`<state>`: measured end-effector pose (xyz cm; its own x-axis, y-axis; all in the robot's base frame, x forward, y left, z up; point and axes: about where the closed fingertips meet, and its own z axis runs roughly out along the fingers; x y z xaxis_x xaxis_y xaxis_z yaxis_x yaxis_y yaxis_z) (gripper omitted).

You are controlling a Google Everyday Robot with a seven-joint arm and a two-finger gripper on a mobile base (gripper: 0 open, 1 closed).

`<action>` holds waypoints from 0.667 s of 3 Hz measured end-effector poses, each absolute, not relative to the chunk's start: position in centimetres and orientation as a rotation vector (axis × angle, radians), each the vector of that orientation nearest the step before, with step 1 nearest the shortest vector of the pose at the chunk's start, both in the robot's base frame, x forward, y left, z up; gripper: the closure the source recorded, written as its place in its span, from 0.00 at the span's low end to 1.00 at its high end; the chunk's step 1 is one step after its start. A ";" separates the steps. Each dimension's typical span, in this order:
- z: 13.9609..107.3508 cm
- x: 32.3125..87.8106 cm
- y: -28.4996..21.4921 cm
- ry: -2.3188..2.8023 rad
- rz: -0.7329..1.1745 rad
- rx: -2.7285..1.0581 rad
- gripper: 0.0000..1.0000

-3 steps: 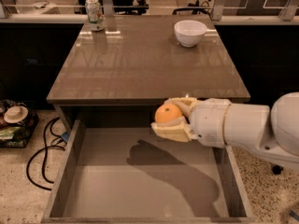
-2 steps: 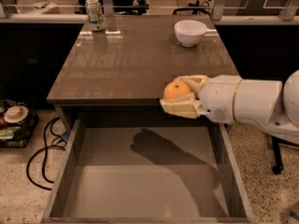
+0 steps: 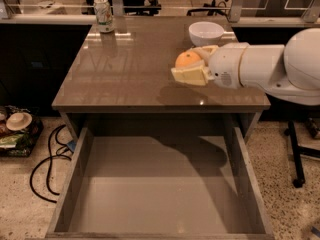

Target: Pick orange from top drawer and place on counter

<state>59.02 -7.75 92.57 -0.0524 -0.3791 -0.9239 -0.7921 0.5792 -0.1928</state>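
Note:
My gripper comes in from the right on a thick white arm and is shut on the orange. It holds the fruit above the right part of the glossy counter, in front of the white bowl. Its shadow falls on the counter just below. The top drawer is pulled fully open under the counter's front edge and its flat bottom shows nothing in it.
A white bowl stands at the counter's back right. A drink can stands at the back left. Cables and clutter lie on the floor at left. A chair base stands at right.
My gripper has lifted the orange up out of the drawer area and carried it back over the counter, toward the bowl.

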 end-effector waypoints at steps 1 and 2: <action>91.3 63.5 -6.8 1.663 0.467 -0.991 1.00; 91.3 63.5 -6.8 1.664 0.467 -0.991 1.00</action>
<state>63.48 -6.83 91.31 -0.0601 -0.3713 -0.9265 -0.7996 0.5736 -0.1780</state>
